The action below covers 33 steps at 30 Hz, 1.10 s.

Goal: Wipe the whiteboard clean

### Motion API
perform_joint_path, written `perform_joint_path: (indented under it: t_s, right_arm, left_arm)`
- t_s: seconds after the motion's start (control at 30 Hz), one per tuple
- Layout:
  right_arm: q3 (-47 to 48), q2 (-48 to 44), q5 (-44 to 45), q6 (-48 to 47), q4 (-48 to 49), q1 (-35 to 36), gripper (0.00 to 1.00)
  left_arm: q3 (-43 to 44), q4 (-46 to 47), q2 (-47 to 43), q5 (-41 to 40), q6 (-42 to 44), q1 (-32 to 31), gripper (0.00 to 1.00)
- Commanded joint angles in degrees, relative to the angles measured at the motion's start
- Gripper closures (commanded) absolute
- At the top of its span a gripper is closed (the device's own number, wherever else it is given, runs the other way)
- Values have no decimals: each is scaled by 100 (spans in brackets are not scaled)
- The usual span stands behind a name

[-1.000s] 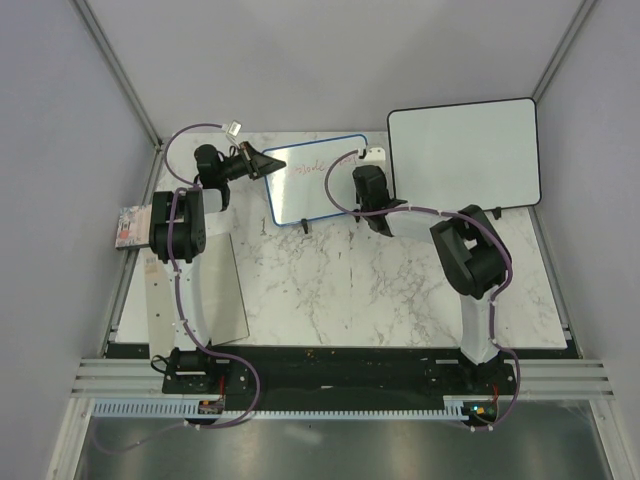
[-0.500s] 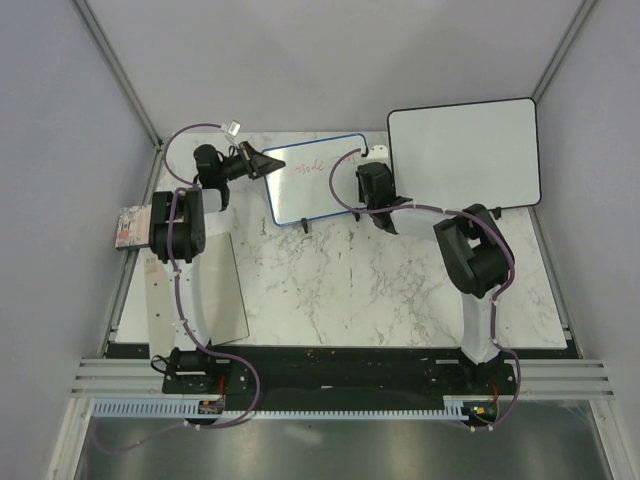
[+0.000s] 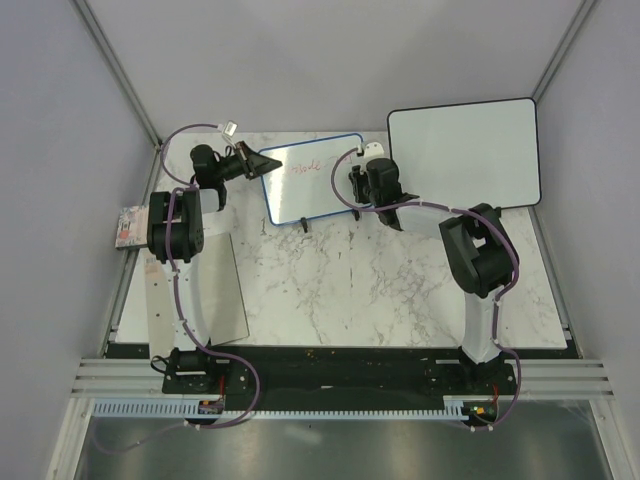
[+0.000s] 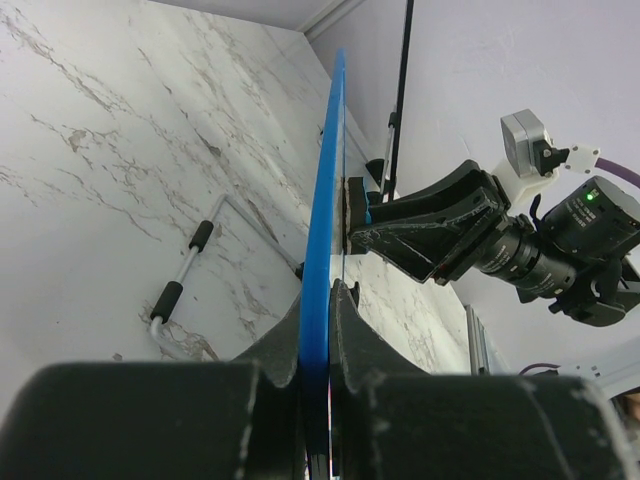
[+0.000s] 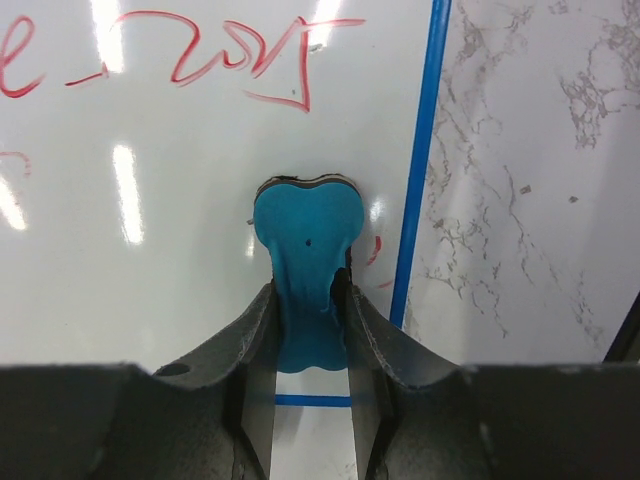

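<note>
The blue-framed whiteboard (image 3: 312,182) stands tilted at the back of the marble table, with red handwriting (image 5: 200,60) across its upper part. My left gripper (image 3: 262,163) is shut on the board's left edge; in the left wrist view the blue frame (image 4: 325,200) runs up from between the clamped jaws of the left gripper (image 4: 318,330). My right gripper (image 5: 305,295) is shut on a blue eraser (image 5: 305,225), which presses on the board close to its right frame (image 5: 420,150). Small red marks (image 5: 374,250) show beside the eraser. From above, the right gripper (image 3: 360,185) covers the eraser.
A larger black-framed whiteboard (image 3: 465,155) leans at the back right, just beyond the right arm. A grey sheet (image 3: 205,290) lies at the left front of the table, and a small printed pack (image 3: 128,228) sits at the left edge. The board's wire stand (image 4: 180,290) rests behind it.
My right gripper has slid the eraser a little across the board. The left gripper and the board's left end have shifted slightly left.
</note>
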Motion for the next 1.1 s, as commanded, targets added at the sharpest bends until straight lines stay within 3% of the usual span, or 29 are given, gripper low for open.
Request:
perform_joint_path:
  t_s: [0.0, 0.4, 0.87, 1.07]
  right_arm:
    - [200, 75, -665, 65, -107, 206, 100]
    - [1325, 515, 355, 285, -686, 57, 100]
    - [2397, 822, 249, 144, -1249, -172, 100]
    - [2635, 1024, -436, 100, -1504, -171, 100]
  left_arm:
    - [-74, -172, 33, -121, 1042, 46, 98]
    - [-74, -190, 25, -112, 1069, 37, 98]
    - [-65, -207, 33, -112, 1095, 20, 98]
    - [-57, -234, 16, -86, 1156, 11, 98]
